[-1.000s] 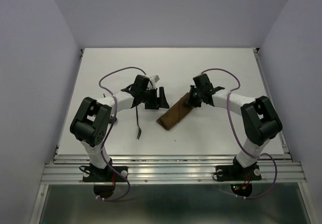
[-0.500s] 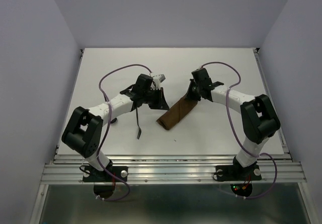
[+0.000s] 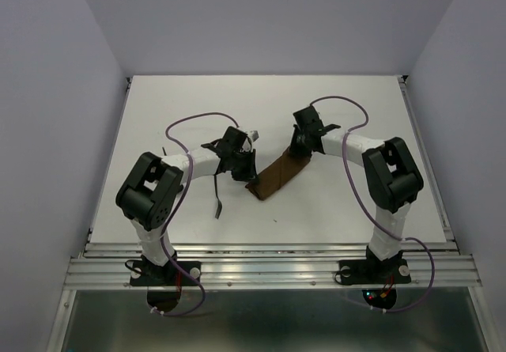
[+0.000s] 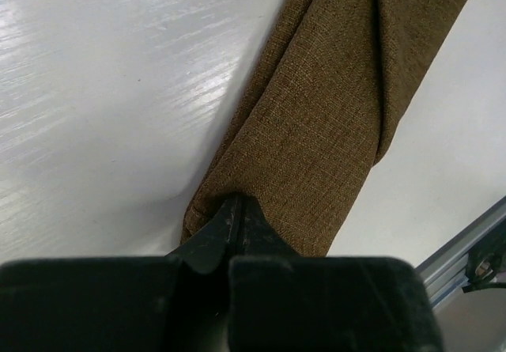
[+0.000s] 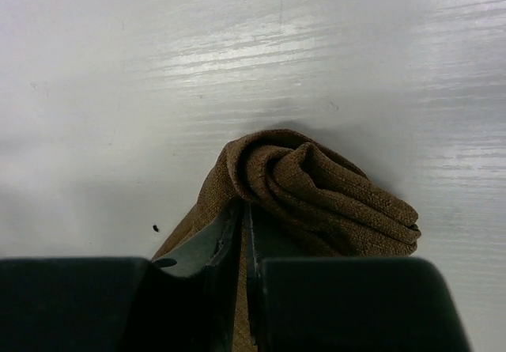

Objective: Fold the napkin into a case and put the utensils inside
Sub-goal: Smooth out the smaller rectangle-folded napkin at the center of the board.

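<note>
The napkin (image 3: 277, 176) lies folded into a narrow brown strip, running diagonally across the middle of the white table. My left gripper (image 3: 247, 170) is at its near-left end. In the left wrist view the gripper (image 4: 237, 202) is shut, its tips pinching the edge of the cloth (image 4: 316, 123). My right gripper (image 3: 297, 149) is at the far end, where the right wrist view shows it (image 5: 243, 210) shut on a layer of the bunched, rolled cloth (image 5: 324, 186). One dark utensil (image 3: 218, 198) lies on the table left of the napkin, below my left forearm.
The metal rail (image 3: 269, 251) runs along the table's near edge and shows at the corner of the left wrist view (image 4: 466, 249). Purple cables (image 3: 198, 119) loop above both arms. Walls close in the table on three sides.
My left gripper has moved down slightly to the napkin's near end and gone from open to shut. The right gripper has shifted slightly toward the table's far side, still holding the cloth.
</note>
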`<state>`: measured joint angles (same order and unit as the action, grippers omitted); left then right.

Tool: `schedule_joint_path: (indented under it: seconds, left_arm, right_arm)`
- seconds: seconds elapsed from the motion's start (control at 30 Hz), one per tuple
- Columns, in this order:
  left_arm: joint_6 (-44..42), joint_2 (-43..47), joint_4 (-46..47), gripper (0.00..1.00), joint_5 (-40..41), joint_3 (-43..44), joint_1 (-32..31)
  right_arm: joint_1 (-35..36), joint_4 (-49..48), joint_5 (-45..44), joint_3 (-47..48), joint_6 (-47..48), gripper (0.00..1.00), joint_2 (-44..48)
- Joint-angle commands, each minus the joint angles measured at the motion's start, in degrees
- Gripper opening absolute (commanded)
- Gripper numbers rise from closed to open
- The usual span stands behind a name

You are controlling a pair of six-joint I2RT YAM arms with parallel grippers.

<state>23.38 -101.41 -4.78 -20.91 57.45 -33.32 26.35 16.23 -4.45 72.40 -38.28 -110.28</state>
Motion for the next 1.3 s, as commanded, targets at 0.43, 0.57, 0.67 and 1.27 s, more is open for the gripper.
schedule_joint_path:
  seconds: [0.43, 0.57, 0.67, 1.27]
  left_arm:
    - [-0.7, 6.05, -5.86, 0.0, 2.98, 4.51, 0.01]
    - [0.35, 2.72, -4.81, 0.0, 1.22, 3.46, -0.08]
    - [0.53, 0.61, -3.84, 0.0, 1.04, 3.02, -0.08]
    - [-0.26, -8.37, -6.29, 0.0, 2.26, 19.0, -0.78]
  right_arm:
    - [-0.07, 3.72, -7.07, 1.87, 4.09, 0.12, 3.24]
    - [-0.59, 3.81, -8.99, 1.6, 3.57, 0.12, -0.9]
    - [-0.6, 3.72, -9.88, 0.81, 2.69, 0.12, -2.83]
    - [-7.36, 0.64, -7.51, -0.42, 7.61, 0.12, -0.12]
